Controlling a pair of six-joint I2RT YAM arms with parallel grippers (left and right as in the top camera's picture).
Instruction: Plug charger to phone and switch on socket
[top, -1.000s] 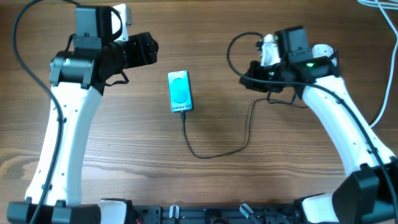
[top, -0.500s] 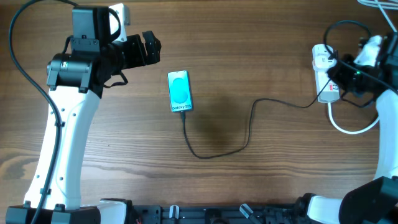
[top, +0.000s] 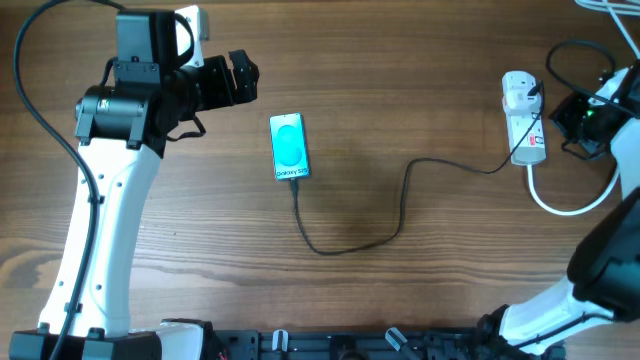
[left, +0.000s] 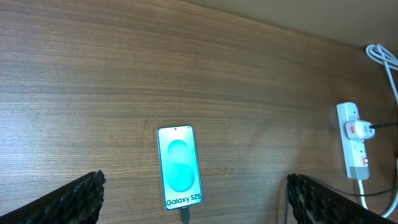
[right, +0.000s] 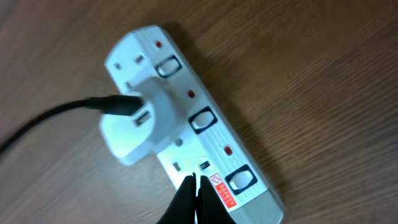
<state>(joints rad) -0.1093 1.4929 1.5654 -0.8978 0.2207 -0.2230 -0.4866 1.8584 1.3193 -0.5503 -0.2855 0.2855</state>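
White plastic socket (right: 193, 124) sits on the desk's (top: 400, 80) right side, hard, light, may slide; closed right pincer (right: 196, 186) hangs by it; push its small switch (right: 200, 120) straight down; left pincer (top: 243, 78) is spread wide

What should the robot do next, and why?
Probably lower the right pincer, tips together, onto the middle switch of the socket and press it. The charger already runs from the phone to the plug beside that switch, so switching on looks like the only step left.
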